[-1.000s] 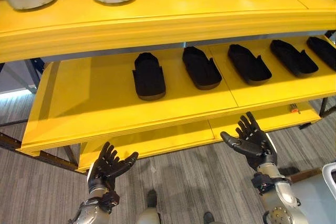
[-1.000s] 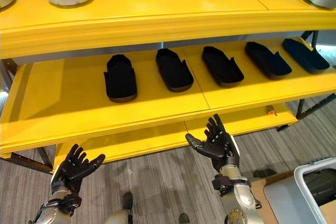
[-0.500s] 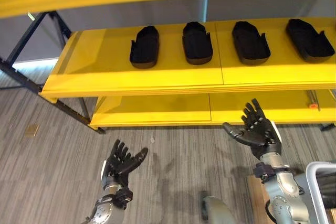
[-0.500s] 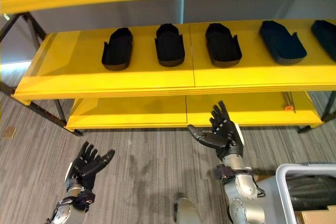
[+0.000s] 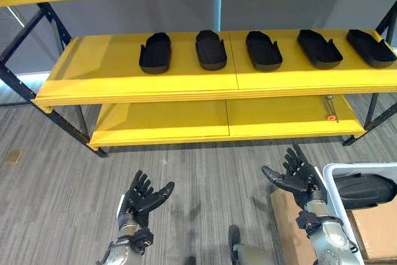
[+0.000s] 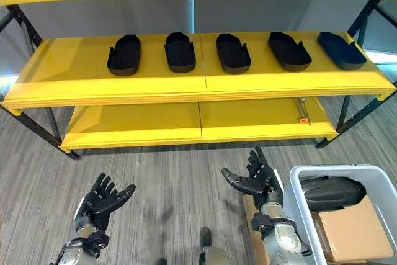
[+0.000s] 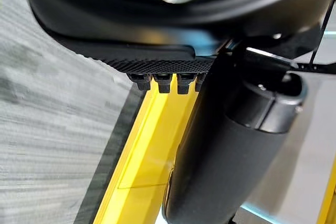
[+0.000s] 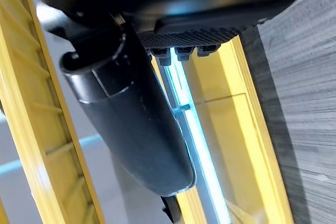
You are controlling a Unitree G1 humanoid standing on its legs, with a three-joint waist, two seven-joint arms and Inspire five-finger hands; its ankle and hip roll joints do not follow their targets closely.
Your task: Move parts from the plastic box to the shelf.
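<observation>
Below, in the left eye view: left hand (image 5: 141, 195) and right hand (image 5: 296, 177) raised palm-up over grey floor (image 5: 56, 178), fingers spread, holding nothing. Five black parts (image 5: 211, 49) lined along the yellow shelf (image 5: 111, 82), nearer its back edge. Right eye view: white plastic box (image 6: 298, 185) beside the right hand, holding a black part (image 6: 329, 192) and a cardboard box (image 6: 344, 231). Wrist views: thumbs extended, fingers straight, shelf edges beyond.

Left hand (image 5: 141, 196) and right hand (image 5: 296, 179) raised, fingers spread.
</observation>
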